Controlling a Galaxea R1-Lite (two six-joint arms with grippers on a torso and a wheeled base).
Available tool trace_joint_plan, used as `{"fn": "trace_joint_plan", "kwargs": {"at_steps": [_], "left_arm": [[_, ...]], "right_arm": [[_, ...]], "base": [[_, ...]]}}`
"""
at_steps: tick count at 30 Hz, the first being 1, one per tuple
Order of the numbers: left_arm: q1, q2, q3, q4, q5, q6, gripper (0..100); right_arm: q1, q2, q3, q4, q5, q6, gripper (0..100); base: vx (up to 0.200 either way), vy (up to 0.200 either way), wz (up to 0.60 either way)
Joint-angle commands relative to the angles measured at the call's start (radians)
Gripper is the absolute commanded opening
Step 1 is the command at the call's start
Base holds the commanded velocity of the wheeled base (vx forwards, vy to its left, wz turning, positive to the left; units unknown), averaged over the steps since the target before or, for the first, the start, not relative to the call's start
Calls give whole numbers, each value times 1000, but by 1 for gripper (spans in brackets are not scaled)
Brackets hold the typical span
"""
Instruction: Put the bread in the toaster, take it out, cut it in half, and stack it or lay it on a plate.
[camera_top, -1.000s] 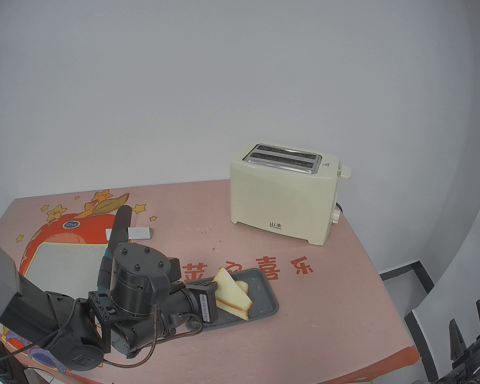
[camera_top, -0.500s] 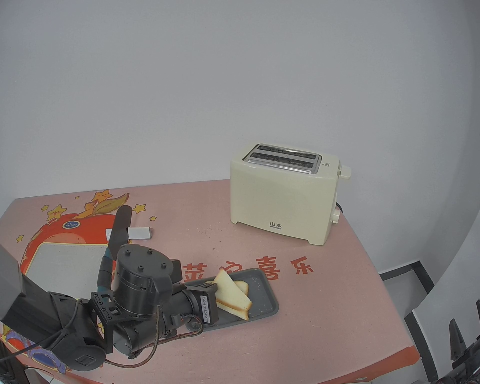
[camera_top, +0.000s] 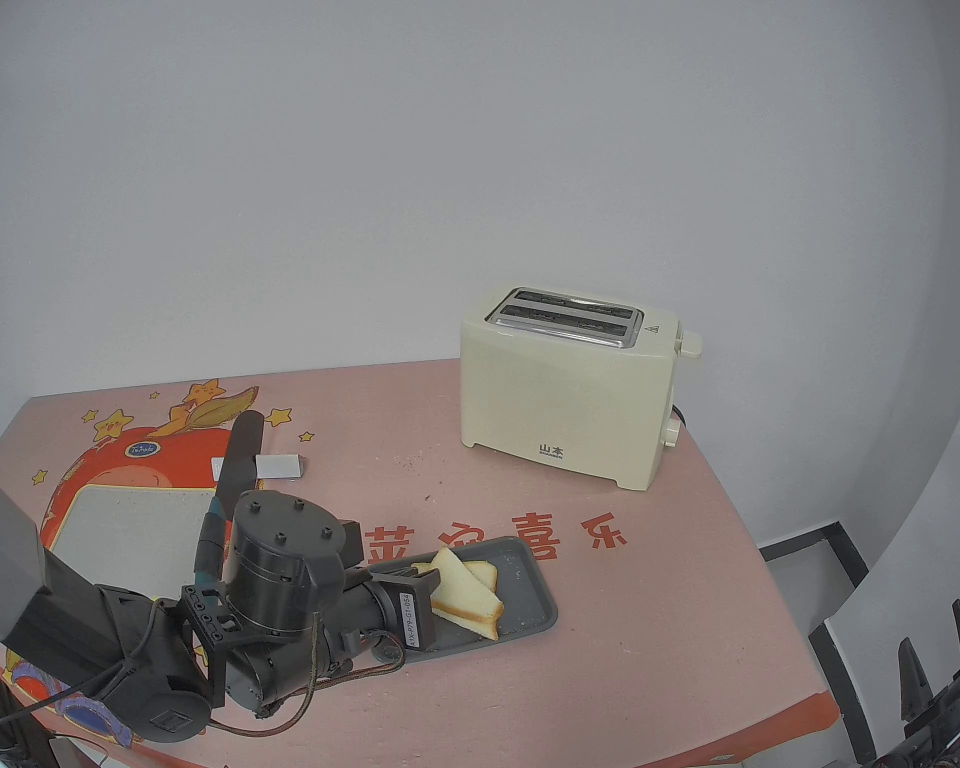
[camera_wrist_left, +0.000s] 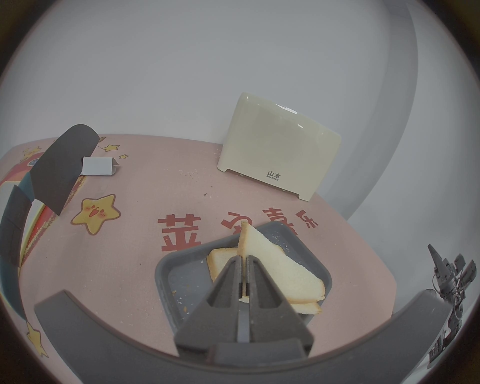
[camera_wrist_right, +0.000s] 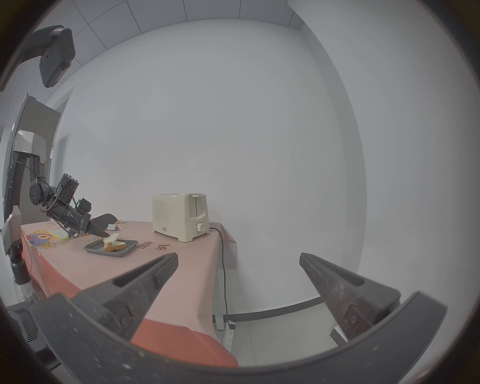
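The left gripper (camera_wrist_left: 243, 262) lies low over the plate (camera_top: 530, 605), jaws pinching a bread half (camera_wrist_left: 280, 267).
Two halves are on the one plate, the pinched one tilted atop the other half (camera_wrist_left: 218, 261); one toaster (camera_top: 565, 390) stands behind on the bench (camera_top: 640, 620); the right gripper (camera_wrist_right: 237, 262) hangs off the bench, jaws apart.

Bare tabletop (camera_top: 640, 600) lies between the tray (camera_top: 532, 606) and the toaster (camera_top: 560, 400) behind it.

My left arm (camera_top: 285, 575) covers the near-left end of the tray (camera_top: 527, 595). The lower bread half (camera_wrist_left: 219, 260) lies mostly hidden under the upper bread half (camera_wrist_left: 280, 272), whose gripped edge vanishes between my left fingers (camera_wrist_left: 227, 287).
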Motion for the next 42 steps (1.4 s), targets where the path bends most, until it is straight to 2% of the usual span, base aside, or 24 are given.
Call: {"fn": "trace_joint_plan", "kwargs": {"at_steps": [1, 9, 19, 29, 31, 33, 34, 35, 38, 42], "left_arm": [[0, -2, -1, -2, 2, 0, 100], [-2, -7, -8, -2, 22, 0, 100], [-3, -5, -5, -4, 20, 2, 100], [-6, -2, 18, -111, 20, 10, 100], [-5, -10, 16, -112, 20, 22, 100], [-3, -24, 15, -112, 25, 51, 100], [-3, -25, 15, -112, 25, 54, 100], [0, -65, 16, -111, 46, 86, 100], [1, -133, 16, -109, 65, 123, 100], [8, -229, 21, -96, 66, 175, 100]], "right_arm": [[0, -16, 18, 0, 0, 0, 100], [0, -16, 18, 0, 0, 0, 100], [0, -16, 18, 0, 0, 0, 100], [0, -16, 18, 0, 0, 0, 100], [0, -16, 18, 0, 0, 0, 100], [0, -16, 18, 0, 0, 0, 100], [0, -16, 18, 0, 0, 0, 100], [0, -16, 18, 0, 0, 0, 100], [0, -16, 18, 0, 0, 0, 100], [0, -16, 18, 0, 0, 0, 100]], "base": [[0, 0, 0], [0, 0, 0], [0, 0, 0], [0, 0, 0], [0, 0, 0], [0, 0, 0], [0, 0, 0], [0, 0, 0], [0, 0, 0], [0, 0, 0]]}}
